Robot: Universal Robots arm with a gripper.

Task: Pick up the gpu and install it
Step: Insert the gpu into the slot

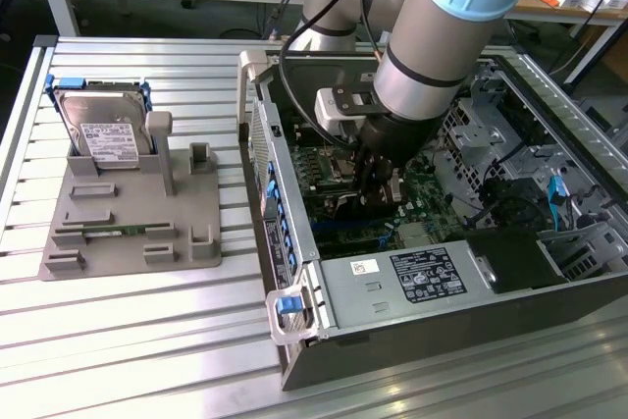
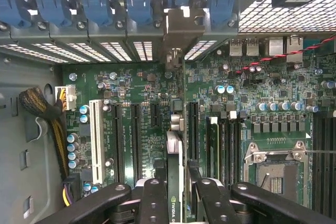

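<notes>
The gpu (image 2: 175, 148) is a thin dark card seen edge-on, with a green logo near my fingers. My gripper (image 2: 176, 184) is shut on it, one black finger (image 2: 153, 198) on each side. The card stands upright over the green motherboard (image 2: 131, 87), between two long black slots (image 2: 135, 135). Its silver bracket (image 2: 181, 27) reaches the row of rear slot openings with blue clips. I cannot tell whether the card's edge is down in a slot. In the exterior view my gripper (image 1: 378, 179) is low inside the open computer case (image 1: 392, 282).
A white slot (image 2: 96, 135) and a cable bundle (image 2: 39, 108) lie beside the card's row; the processor socket (image 2: 275, 169) is on the other side. At the exterior view's left, a grey fixture (image 1: 137, 233) holds a hard drive (image 1: 103, 130) in a blue frame.
</notes>
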